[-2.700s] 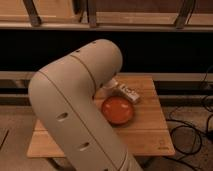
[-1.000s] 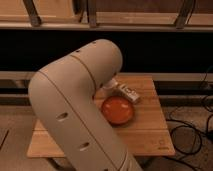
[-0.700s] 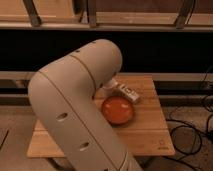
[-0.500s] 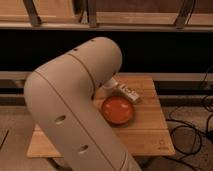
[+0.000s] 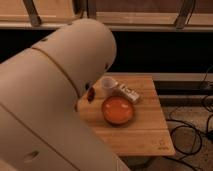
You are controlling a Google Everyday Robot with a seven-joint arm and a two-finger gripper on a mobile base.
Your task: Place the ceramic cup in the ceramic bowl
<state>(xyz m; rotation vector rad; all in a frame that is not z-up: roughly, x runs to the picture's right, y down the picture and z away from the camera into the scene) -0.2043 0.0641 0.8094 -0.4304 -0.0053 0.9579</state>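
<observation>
- Wooden surface [image 5: 145, 135] before a dark wall, cables on the floor at right.
- Upright at its far side: ceramic cup [image 5: 107, 86]. Just near of it: ceramic bowl [image 5: 118, 110], holding nothing. Right of the cup: small white block [image 5: 128, 93].
- Filling the left foreground: pale arm [image 5: 55, 90]. At its edge, left of the cup: a dark tip, likely the pincer [image 5: 90, 95]. Wide or narrow, cannot tell.
- Judged: reaching step, cup not yet grasped.
- Next: close on the cup, lift over the bowl's rim, lower inside.

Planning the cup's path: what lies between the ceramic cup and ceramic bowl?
In the camera view, only a bare strip of wooden table separates ceramic cup from ceramic bowl; the white block sits beside the cup. Only the hand's tip is in view.
</observation>
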